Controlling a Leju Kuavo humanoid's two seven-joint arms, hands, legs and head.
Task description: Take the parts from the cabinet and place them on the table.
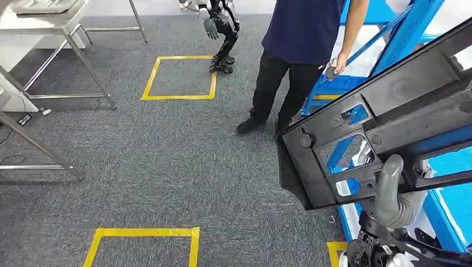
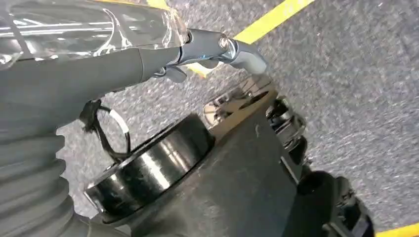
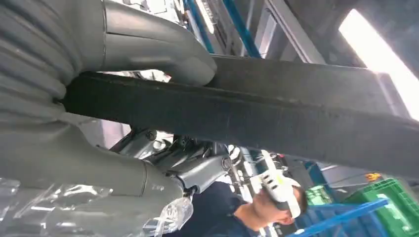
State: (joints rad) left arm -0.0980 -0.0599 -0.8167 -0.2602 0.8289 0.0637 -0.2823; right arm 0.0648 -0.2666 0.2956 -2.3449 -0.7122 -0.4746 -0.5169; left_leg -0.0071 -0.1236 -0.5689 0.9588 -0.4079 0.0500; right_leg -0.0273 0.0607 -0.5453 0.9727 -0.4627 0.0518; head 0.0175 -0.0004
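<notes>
- One large black part [image 1: 389, 117], a flat moulded panel with openings, is held up at the right of the head view, in front of the blue cabinet [image 1: 401, 33].
- The right hand [image 1: 389, 189] grasps the part, thumb over its edge.
- The left hand [image 2: 99, 74] hangs above the carpet; it is open.
- Three yellow tape squares [image 1: 179, 78] mark the floor.
- One person [image 1: 303, 50] stands beside the cabinet.
- Two steel tables stand far left.
</notes>
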